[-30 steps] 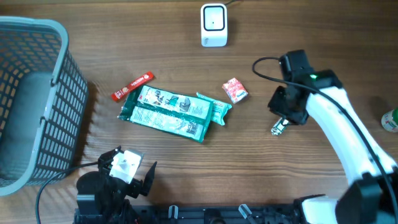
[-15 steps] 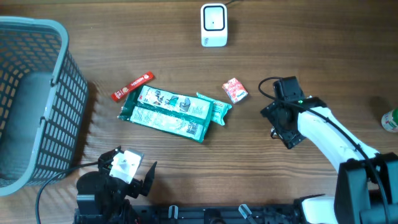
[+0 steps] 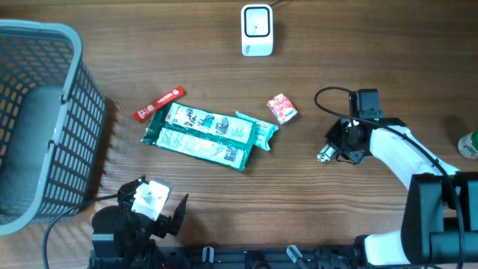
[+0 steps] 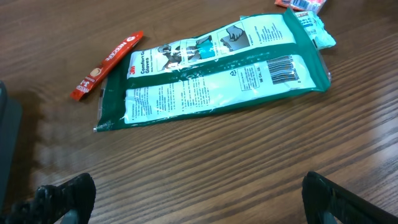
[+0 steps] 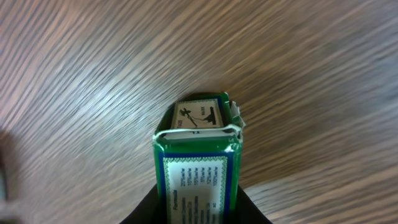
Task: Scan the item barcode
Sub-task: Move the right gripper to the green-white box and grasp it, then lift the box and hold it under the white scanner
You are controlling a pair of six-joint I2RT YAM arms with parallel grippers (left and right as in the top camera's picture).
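Note:
My right gripper (image 3: 334, 152) sits low over the table on the right, shut on a small green box (image 3: 325, 155). In the right wrist view the box (image 5: 198, 146) shows a white printed label, and a black finger (image 5: 144, 210) presses each of its sides; no barcode shows on the faces I see. The white scanner (image 3: 256, 30) stands at the far middle of the table, well away from the box. My left gripper (image 4: 199, 205) hovers open near the front edge, with nothing but bare wood between its fingertips (image 4: 65, 196).
A green 3M glove pack (image 3: 209, 134) lies mid-table, its barcode (image 4: 281, 68) facing up. A red sachet (image 3: 159, 103) and a small red-and-white packet (image 3: 282, 109) lie beside it. A grey basket (image 3: 45, 119) stands at the left, a green object (image 3: 469, 144) at the right edge.
My right gripper came down over the small green box, turned at the wrist, and has closed on it. The left arm and the other items have not moved.

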